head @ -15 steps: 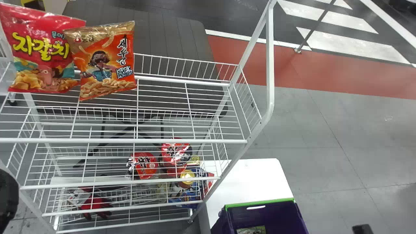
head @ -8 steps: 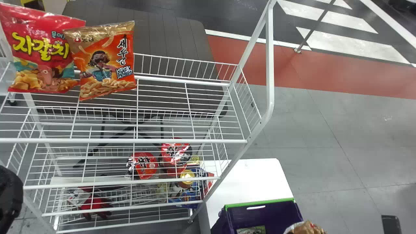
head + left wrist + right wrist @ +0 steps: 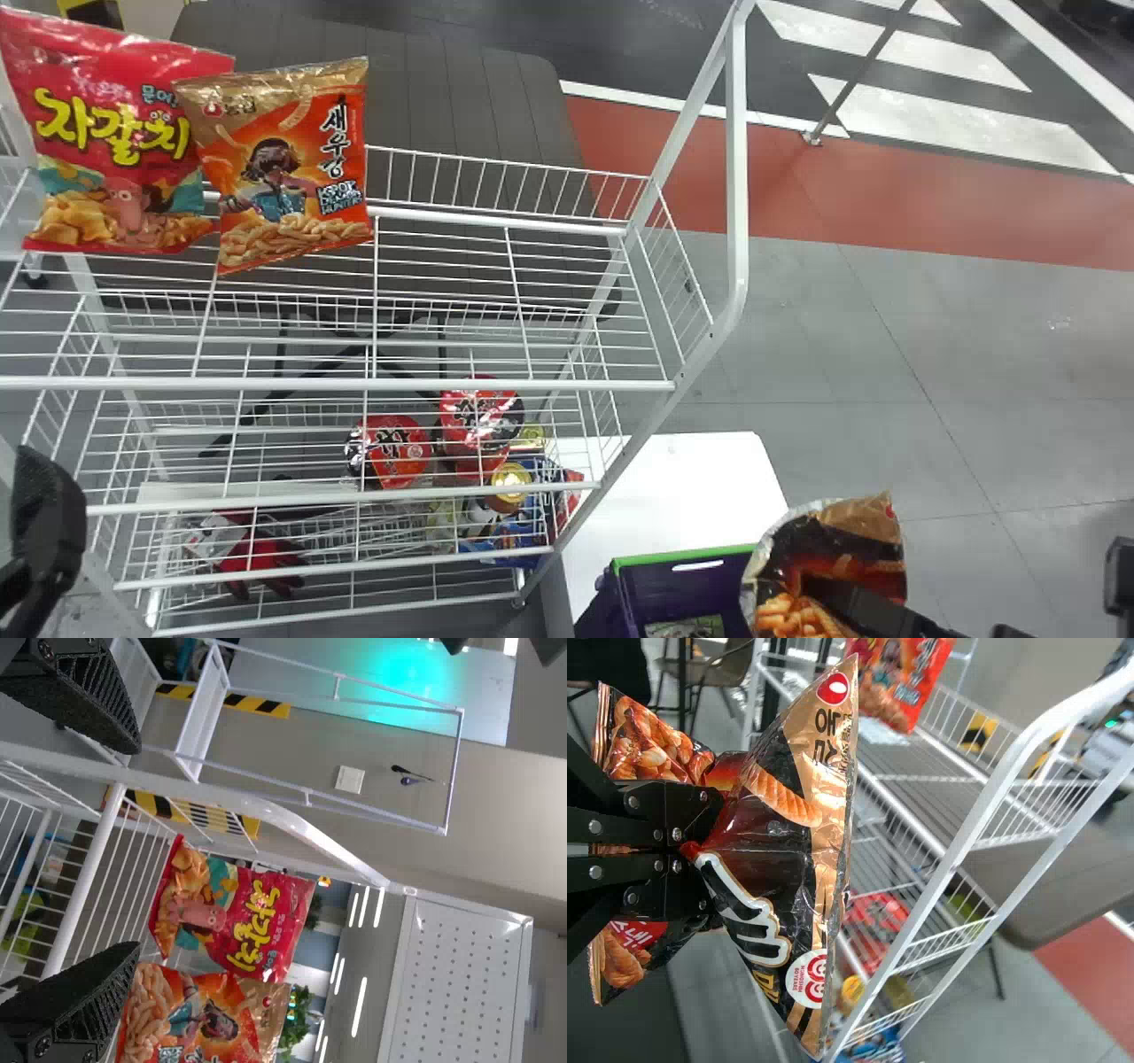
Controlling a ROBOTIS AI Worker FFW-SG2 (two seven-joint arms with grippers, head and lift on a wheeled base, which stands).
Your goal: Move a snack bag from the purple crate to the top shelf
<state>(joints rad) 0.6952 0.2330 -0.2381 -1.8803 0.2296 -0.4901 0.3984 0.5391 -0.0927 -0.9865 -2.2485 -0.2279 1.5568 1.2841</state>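
My right gripper (image 3: 855, 607) is at the bottom right in the head view, shut on a dark and gold snack bag (image 3: 877, 558) held beside the purple crate (image 3: 682, 558). In the right wrist view, the right gripper (image 3: 709, 846) pinches the middle of that snack bag (image 3: 780, 850), which bulges around the fingers. The left gripper (image 3: 49, 523) stays by the rack's left front; in the left wrist view the left gripper (image 3: 137, 846) stands open with nothing between its fingers. On the top shelf (image 3: 532, 385), a red bag (image 3: 115, 142) and an orange bag (image 3: 292, 168) stand at the left.
The rack's curved white side post (image 3: 737, 177) rises between the top shelf and the held bag. Lower shelves hold red noodle cups (image 3: 390, 450), cans and a red glove (image 3: 261, 554). A white table (image 3: 691, 478) lies behind the crate.
The right gripper has come up into the head view from the bottom edge with the dark snack bag. The left gripper has shifted slightly to the right.
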